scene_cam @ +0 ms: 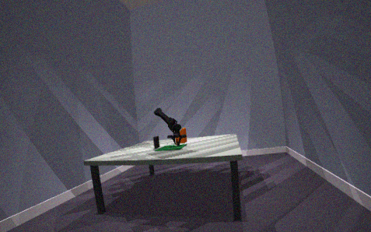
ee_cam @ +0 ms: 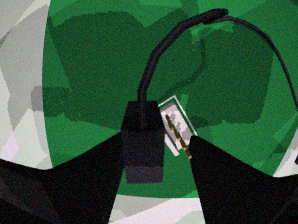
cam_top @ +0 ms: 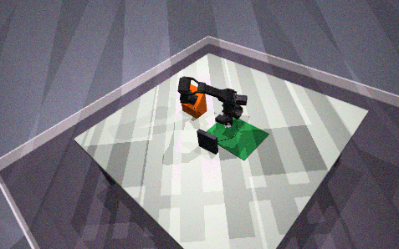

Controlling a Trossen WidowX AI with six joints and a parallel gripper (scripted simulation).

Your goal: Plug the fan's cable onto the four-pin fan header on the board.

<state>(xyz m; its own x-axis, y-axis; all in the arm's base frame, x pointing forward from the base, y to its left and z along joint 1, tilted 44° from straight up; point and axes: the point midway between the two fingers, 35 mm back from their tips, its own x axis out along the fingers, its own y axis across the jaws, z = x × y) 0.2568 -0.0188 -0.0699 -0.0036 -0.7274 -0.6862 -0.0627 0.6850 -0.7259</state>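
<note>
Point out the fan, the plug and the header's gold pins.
Fan [cam_top: 207,141] [scene_cam: 156,142]: top and exterior views, its broad face and its dark side.
Plug [ee_cam: 143,145]: wrist view, middle of its black body.
Gold pins [ee_cam: 179,138]: wrist view, midway along the row.
</note>
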